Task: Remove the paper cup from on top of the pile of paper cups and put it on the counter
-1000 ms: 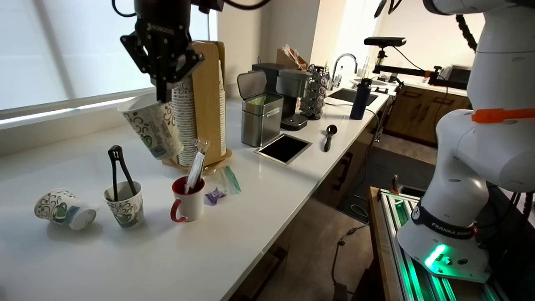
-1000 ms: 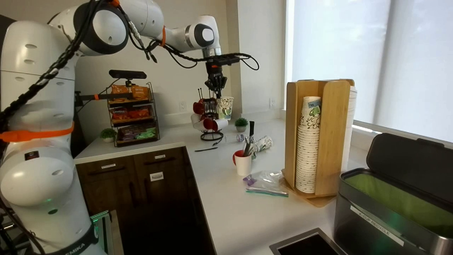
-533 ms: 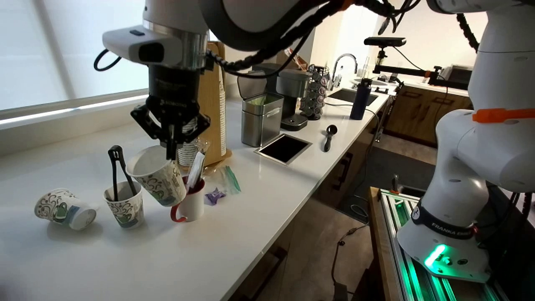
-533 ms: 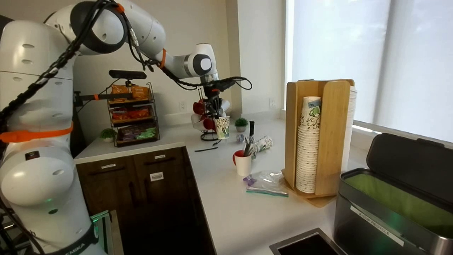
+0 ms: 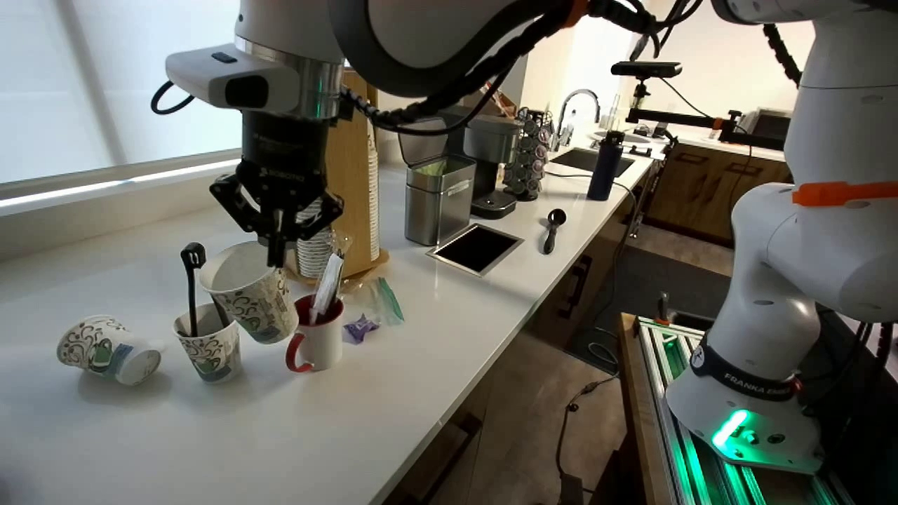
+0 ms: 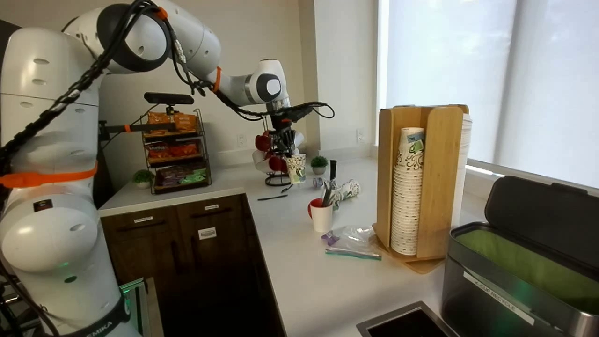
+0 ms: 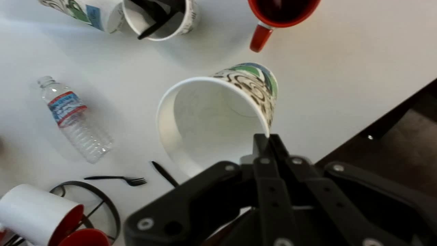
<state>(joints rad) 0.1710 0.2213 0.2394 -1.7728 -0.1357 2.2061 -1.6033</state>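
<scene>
- Over the white counter [image 5: 337, 435], the gripper [image 5: 276, 259] pinches the tilted paper cup [image 5: 258, 308] by its rim.
- Dark cabinets [image 6: 149, 243] sit beneath, a pale window [image 5: 161, 77] behind.

Table [image 5: 414, 365]: white, straight front edge
Red-handled mug [image 5: 324, 349]: upright, clock centre in an exterior view
Standing cup [image 5: 212, 358]: nine o'clock
Fallen cup [image 5: 102, 351]: on its side, nine o'clock, farther out
Purple piece [image 5: 360, 328]: three o'clock
Clear bag [image 5: 384, 298]: two o'clock
Wooden frame [image 5: 351, 203]: between twelve and one
Steel bin [image 5: 438, 200]: between one and two
Scoop [image 5: 551, 237]: two o'clock, well apart
</scene>
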